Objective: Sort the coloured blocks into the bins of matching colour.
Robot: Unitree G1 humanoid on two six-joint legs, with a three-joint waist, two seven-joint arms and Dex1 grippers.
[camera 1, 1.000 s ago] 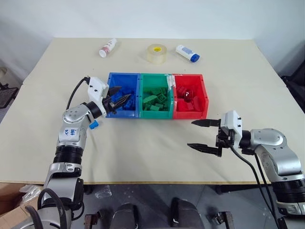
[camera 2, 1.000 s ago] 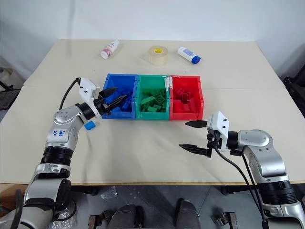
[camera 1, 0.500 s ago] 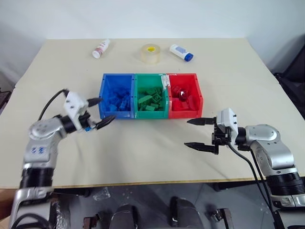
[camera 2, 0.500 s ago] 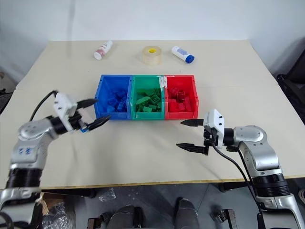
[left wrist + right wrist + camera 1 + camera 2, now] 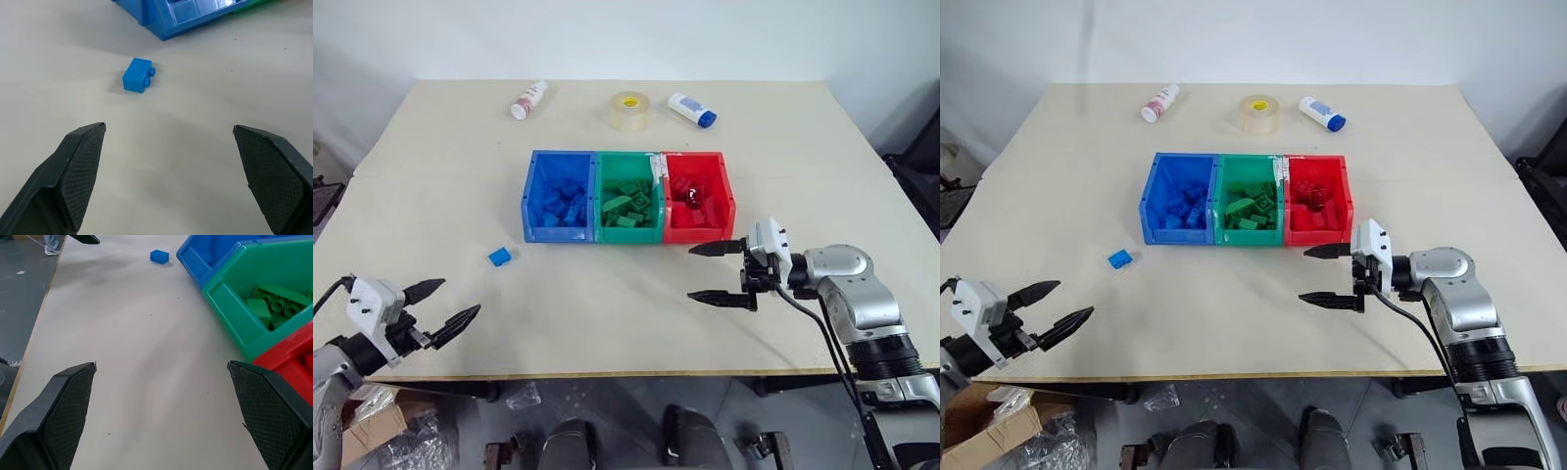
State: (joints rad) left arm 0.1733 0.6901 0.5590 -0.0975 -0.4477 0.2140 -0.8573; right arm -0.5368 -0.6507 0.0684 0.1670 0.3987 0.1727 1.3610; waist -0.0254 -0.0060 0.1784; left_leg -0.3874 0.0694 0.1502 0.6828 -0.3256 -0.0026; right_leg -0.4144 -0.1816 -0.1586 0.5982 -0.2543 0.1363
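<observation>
Three joined bins stand mid-table: a blue bin (image 5: 558, 196), a green bin (image 5: 628, 196) and a red bin (image 5: 698, 196), each with blocks of its own colour inside. One blue block (image 5: 499, 257) lies loose on the table, in front and to the left of the blue bin; it shows again as the blue block (image 5: 138, 75). My left gripper (image 5: 438, 308) is open and empty near the table's front left edge, well short of that block. My right gripper (image 5: 715, 272) is open and empty just in front of the red bin, pointing left.
At the back of the table lie a white bottle with a red label (image 5: 529, 99), a clear tape roll (image 5: 630, 110) and a white bottle with a blue cap (image 5: 691, 109). A cardboard box (image 5: 984, 446) sits on the floor below the front left edge.
My left gripper has pulled back from the blue bin to the front left edge and spread wider. The loose blue block now lies uncovered. The right gripper has barely moved.
</observation>
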